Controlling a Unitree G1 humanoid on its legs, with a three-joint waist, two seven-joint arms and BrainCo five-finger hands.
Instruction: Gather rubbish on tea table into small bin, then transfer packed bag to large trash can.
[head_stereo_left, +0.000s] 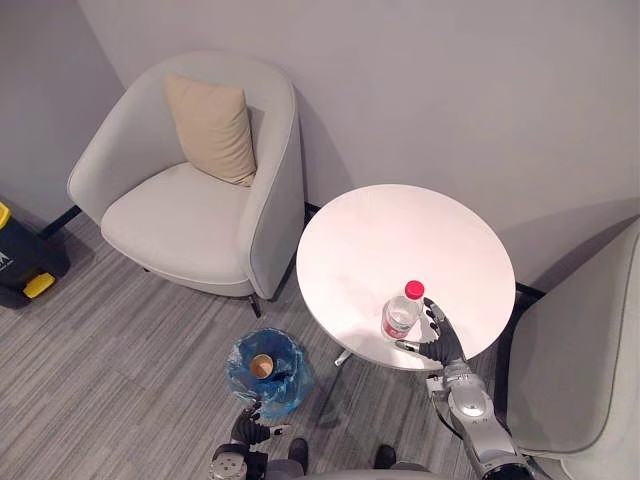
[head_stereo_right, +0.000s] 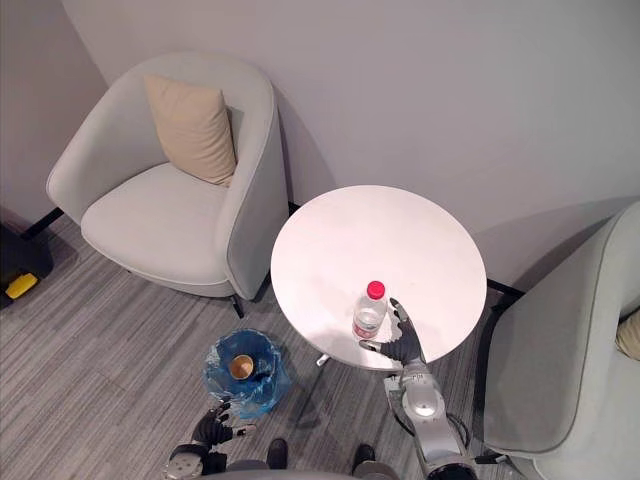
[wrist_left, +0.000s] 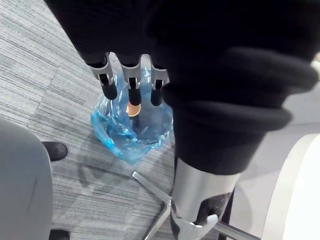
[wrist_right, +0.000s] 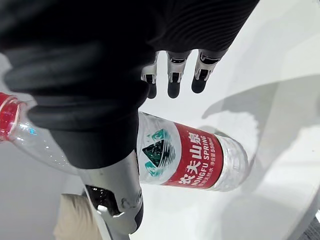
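From the left eye view, one clear bottle with a red cap is standing upright near the robot's edge of the round white surface. The right robot hand is hovering just beside it on its right. Its fingers are pointing forward and slightly down and its thumb is reaching toward the bottle's base, so it is open and gripping nothing.

On the floor to the left, one small bin lined with a blue bag is holding one paper cup. The left robot hand is hanging at the bin's near side. Two grey armchairs are flanking the surface, and one beige cushion is leaning in the left one.

From the left wrist view, the straight, relaxed fingers are pointing down at the bin and holding nothing.

From the right wrist view, the bottle is sitting between the thumb and the extended fingers, and the fingers are not touching it.
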